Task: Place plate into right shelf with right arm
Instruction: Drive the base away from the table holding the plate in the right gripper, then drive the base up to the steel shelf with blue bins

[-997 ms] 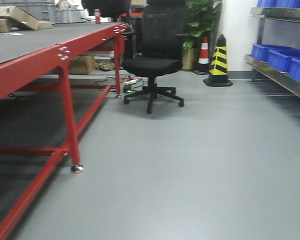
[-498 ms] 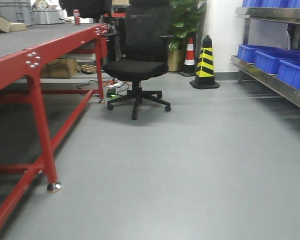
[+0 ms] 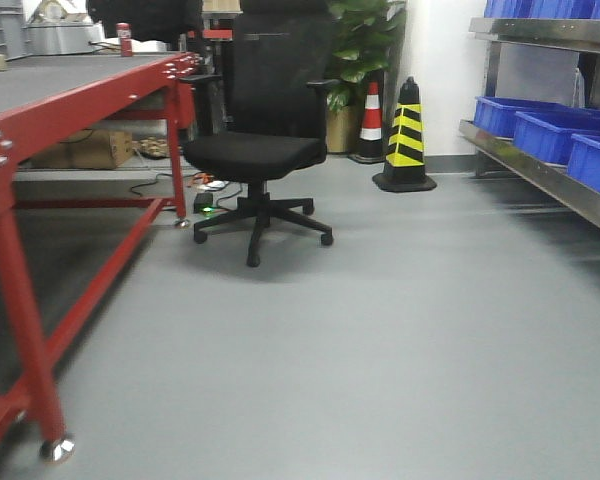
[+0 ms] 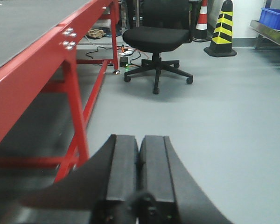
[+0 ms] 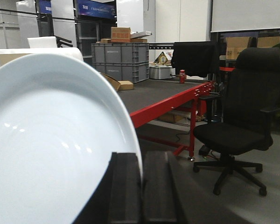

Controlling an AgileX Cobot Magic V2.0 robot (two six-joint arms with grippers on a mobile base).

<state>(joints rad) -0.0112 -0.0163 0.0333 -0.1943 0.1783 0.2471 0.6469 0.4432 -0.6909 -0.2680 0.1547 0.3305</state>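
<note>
One plate: plain white with a faint blue tint, glossy, unmarked, shallow well. It stands on edge, filling the left of the right wrist view. Right arm jaws are pinched on its rim. Left arm jaws are pressed together with nothing between. Writing: print on cardboard box too blurred to read. Room: smooth grey floor, black office chair mid-aisle. Red-framed counter left of chair, dark top, with grey crates and red can on it. Black-yellow cone right of chair; orange-white cone and potted plant behind it. Right shelf, steel with blue bins, far right of chair.
</note>
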